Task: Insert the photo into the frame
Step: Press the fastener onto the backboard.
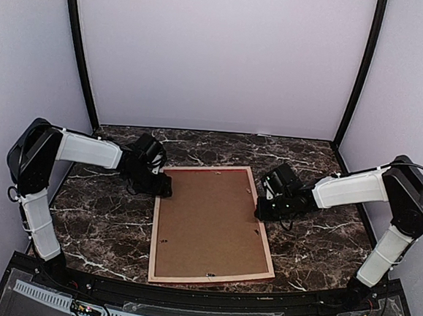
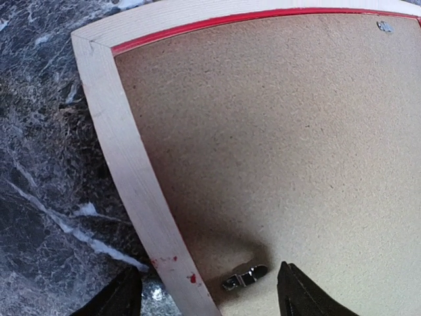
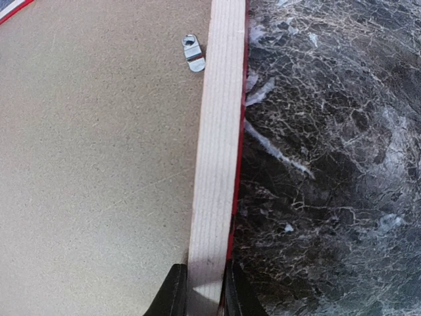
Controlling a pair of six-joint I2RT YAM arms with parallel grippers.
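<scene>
The frame lies face down on the marble table, its pale wood back up and a thin red edge showing. A plain brown backing board fills it. The photo is hidden. My left gripper is at the frame's far left corner. In the left wrist view that gripper is open, one finger outside the wooden rail, the other over the board beside a small metal clip. My right gripper is shut on the frame's right rail, a finger on each side.
Another metal clip lies on the board by the right rail. Dark marble tabletop surrounds the frame. Pale walls with black corner posts close off the back and sides.
</scene>
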